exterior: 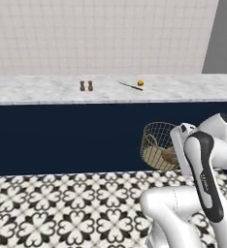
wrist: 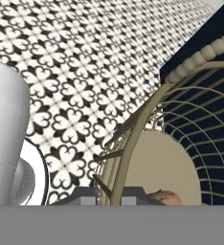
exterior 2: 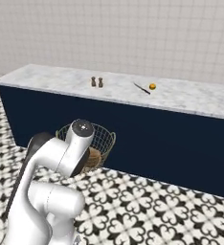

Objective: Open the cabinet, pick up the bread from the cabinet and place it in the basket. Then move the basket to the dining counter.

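Note:
The tan wire-mesh basket (exterior: 155, 143) hangs in the air above the tiled floor, tilted, in front of the dining counter's navy face. My gripper (wrist: 110, 194) is shut on the basket's rim (wrist: 133, 136), with the wire running up between the fingertips. The golden-brown bread (exterior: 169, 155) lies inside the basket (exterior 2: 100, 138), low against its wall. It also peeks out as the bread (wrist: 165, 196) beside my fingers. The dining counter (exterior: 33, 90) stretches across the view behind the basket, and its marbled top (exterior 2: 51, 78) sits higher than the basket. The cabinet is out of view.
On the counter stand two small brown shakers (exterior: 86, 85), a dark knife (exterior: 130, 86) and a small orange ball (exterior: 140, 83). A black-and-white patterned tile floor (exterior: 62, 208) lies between my base and the counter. A pale tiled wall rises behind.

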